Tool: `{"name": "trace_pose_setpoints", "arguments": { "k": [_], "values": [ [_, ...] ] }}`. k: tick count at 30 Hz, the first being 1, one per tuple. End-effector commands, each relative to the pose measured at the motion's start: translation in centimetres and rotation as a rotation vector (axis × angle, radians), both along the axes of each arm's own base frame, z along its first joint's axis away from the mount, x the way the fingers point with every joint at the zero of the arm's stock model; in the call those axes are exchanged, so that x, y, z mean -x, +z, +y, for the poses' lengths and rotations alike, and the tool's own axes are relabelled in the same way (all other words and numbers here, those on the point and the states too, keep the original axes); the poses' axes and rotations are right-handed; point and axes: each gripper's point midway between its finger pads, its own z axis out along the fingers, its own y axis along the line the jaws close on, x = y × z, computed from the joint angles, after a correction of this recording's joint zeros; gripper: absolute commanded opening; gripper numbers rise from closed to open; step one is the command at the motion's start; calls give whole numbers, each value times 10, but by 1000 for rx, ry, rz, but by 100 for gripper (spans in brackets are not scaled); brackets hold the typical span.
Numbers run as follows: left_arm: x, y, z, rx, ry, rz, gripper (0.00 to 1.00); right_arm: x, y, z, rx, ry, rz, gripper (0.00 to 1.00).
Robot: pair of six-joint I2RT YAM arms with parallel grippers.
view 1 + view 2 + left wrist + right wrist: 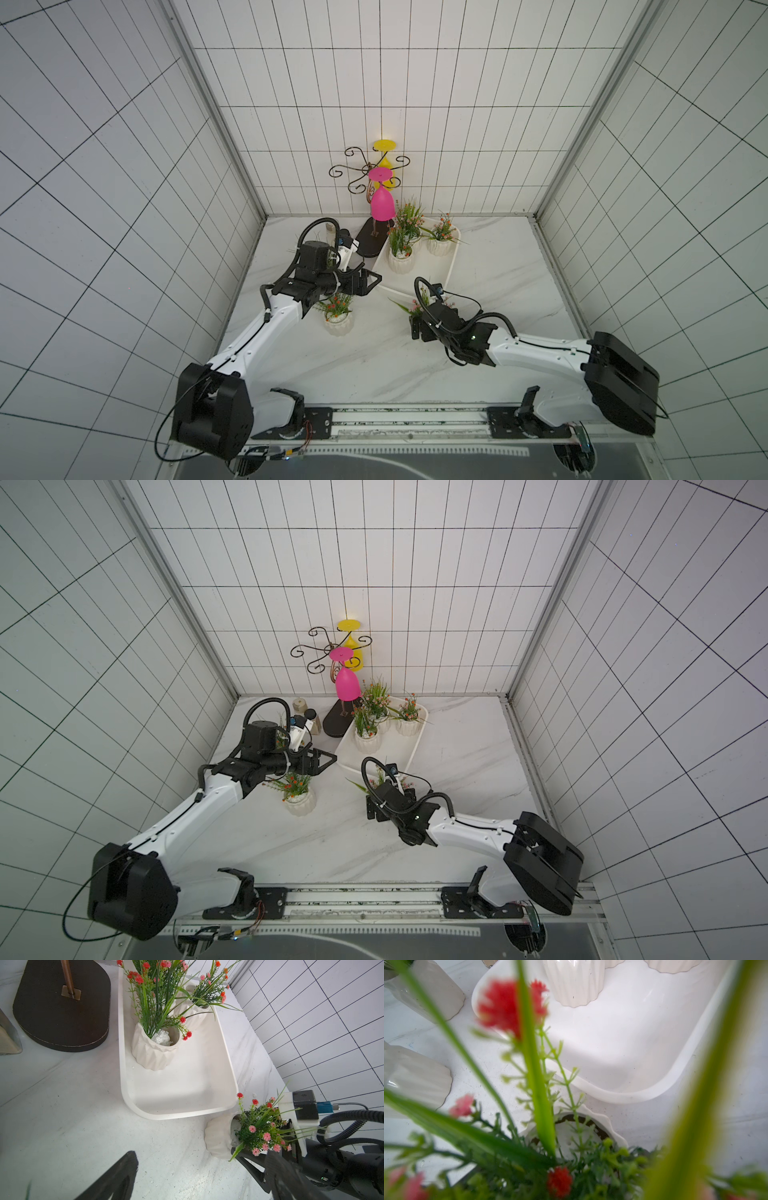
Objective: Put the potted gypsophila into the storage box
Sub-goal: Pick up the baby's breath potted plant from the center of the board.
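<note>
The right gripper point(417, 328) stands spread wide astride a potted gypsophila point(218, 1136) on the table point(374, 365), just beside the 6 o'clock end of the storage box point(182, 1112). We see one finger point(251, 1165) alongside the ribbed pot but no squeeze, so we read it as unclenched. The left gripper point(370, 282) hangs released and empty at the box's 8 o'clock corner. Three pots point(401, 259) already fill the 12 o'clock half of the box, and a loose pot point(338, 324) waits on the table at 8 o'clock from it. To do this step well, we would close low on the pot body rather than on the stems. We would then lift until the base clears the rolled rim and carry it toward 12 o'clock into the bare near half. The pot should stay upright, and the left arm should stay out of the path. In both top views the gripper hides the pot itself. The right wrist view is mostly blurred leaves, so we cannot check contact there. Greenery under the left wrist is a further pot.
</note>
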Motion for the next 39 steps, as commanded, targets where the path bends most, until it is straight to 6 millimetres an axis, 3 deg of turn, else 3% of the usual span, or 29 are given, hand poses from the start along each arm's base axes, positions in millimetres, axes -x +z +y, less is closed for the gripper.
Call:
{"name": "trace_pose_setpoints", "arguments": {
  "k": [1,12,25,39],
  "values": [
    [-3,-2,0,8,-4,-6,95,-13,23,15,-54,0,-38,99],
    [-3,-2,2,7,3,-8,95,-13,16,17,-44,11,-28,99],
    [-4,-4,2,7,5,-2,95,-12,12,17,-30,28,-22,89],
    [-4,-3,3,7,8,-5,95,-6,37,12,-54,55,-62,84]
  ]
}}
